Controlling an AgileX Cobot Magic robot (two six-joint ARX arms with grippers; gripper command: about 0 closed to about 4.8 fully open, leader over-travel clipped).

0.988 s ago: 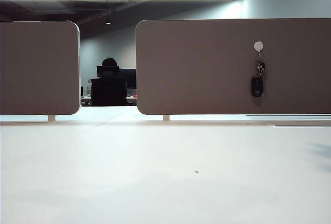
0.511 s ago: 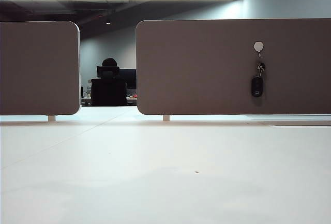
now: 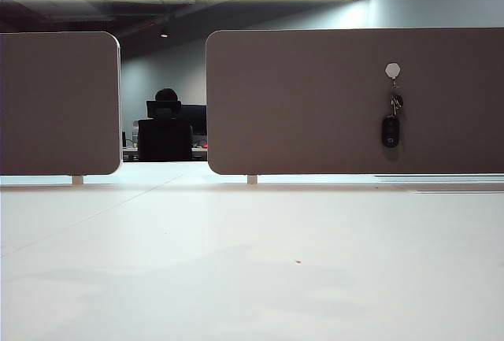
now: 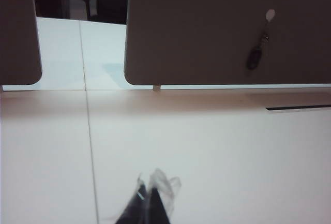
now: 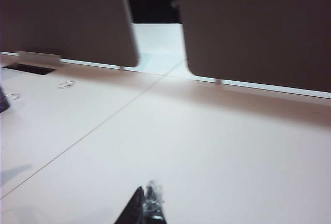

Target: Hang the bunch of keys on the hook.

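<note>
The bunch of keys (image 3: pixel 390 127) hangs by its ring from the hook (image 3: pixel 393 71), a small pale hexagonal pad on the right brown-grey divider panel (image 3: pixel 315 105). The black fob is at the bottom. The left wrist view shows the keys (image 4: pixel 254 57) under the hook (image 4: pixel 269 14), far across the table. My left gripper (image 4: pixel 149 189) is shut and holds nothing, low over the white table near its front. My right gripper (image 5: pixel 147 190) is also shut and holds nothing. Neither the keys nor the hook are in the right wrist view. Neither arm is in the exterior view.
A second divider panel (image 3: pixel 59 105) stands at the left, with a gap between the two panels. A cable slot (image 4: pixel 297 107) lies in the table below the keys. A small ring (image 5: pixel 66 84) and a dark object (image 5: pixel 3 102) lie on the table to one side.
A faint shadow at the right edge of the table has disappeared. The keys stay hanging on the hook.
</note>
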